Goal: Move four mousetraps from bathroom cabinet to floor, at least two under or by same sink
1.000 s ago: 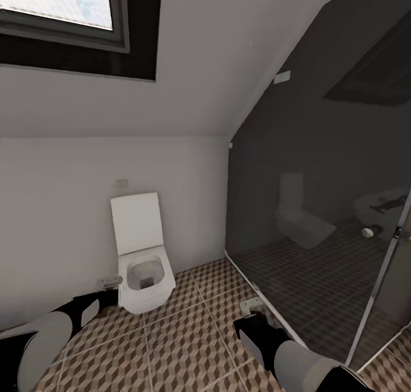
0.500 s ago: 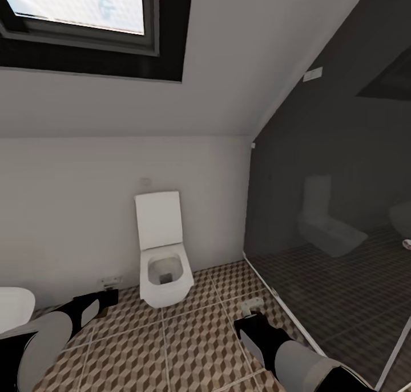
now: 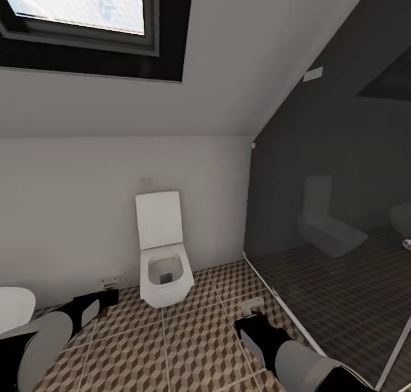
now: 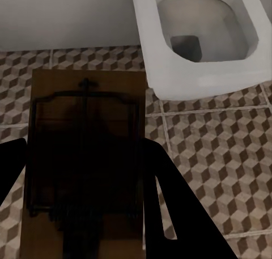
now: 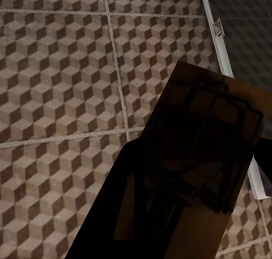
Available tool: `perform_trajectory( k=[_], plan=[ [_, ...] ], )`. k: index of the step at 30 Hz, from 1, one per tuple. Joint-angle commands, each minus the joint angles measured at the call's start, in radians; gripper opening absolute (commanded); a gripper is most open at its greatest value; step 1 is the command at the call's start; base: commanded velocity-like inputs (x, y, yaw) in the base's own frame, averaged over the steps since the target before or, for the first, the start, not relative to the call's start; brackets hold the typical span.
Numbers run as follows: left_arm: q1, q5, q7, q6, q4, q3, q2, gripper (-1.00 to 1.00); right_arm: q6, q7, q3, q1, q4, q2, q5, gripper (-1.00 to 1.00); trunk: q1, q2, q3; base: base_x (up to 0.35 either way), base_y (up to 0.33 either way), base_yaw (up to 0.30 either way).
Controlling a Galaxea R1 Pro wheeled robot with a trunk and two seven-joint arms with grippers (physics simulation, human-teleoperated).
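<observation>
Each gripper carries a mousetrap above the bathroom floor (image 3: pixel 182 340), which has brown and beige cube-pattern tiles. In the left wrist view, a tan board with a dark wire spring, the mousetrap (image 4: pixel 85 100), sits between the dark fingers of my left gripper (image 4: pixel 85 157), which is shut on it. In the head view that gripper (image 3: pixel 105 289) hangs at the lower left, near the wall. My right gripper (image 5: pixel 198 174) is shut on a second mousetrap (image 5: pixel 209 117); in the head view it (image 3: pixel 251 312) is low, beside the glass partition. The cabinet and the sink are out of view.
A white toilet (image 3: pixel 164 266) with its lid up stands against the wall straight ahead. A dark glass shower partition (image 3: pixel 331 209) runs along the right, with a pale threshold strip (image 5: pixel 224 43) at its foot. A white rounded rim (image 3: pixel 12 309) pokes in at the left edge. A skylight window (image 3: pixel 80 3) is overhead.
The camera turned left about a second ago, shifting toilet and glass partition rightward in the picture; since then it has held still. Both arms keep their pose and their mousetraps.
</observation>
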Motion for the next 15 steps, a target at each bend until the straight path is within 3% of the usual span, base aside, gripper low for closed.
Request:
perform_trajectory(
  k=[1,7,15],
  plan=[
    [-0.001,-0.003,-0.004,0.005,-0.001,0.007,0.0,-1.0,0.004,-0.006,0.009,0.0,-0.002,0.0,-0.009,-1.0,0.0,-0.001,-0.001,0.0,0.0,0.0],
    [-0.001,-0.002,0.006,0.006,-0.001,0.007,-0.003,-1.0,0.003,-0.007,0.009,-0.001,-0.002,-0.001,-0.009,-1.0,0.0,-0.001,-0.001,0.027,0.0,0.0],
    [-0.001,-0.001,0.01,0.008,-0.001,0.007,-0.003,-1.0,0.007,-0.008,0.009,-0.001,-0.002,0.0,-0.008,-1.0,0.0,-0.001,-0.001,0.268,0.0,0.0]
  ],
)
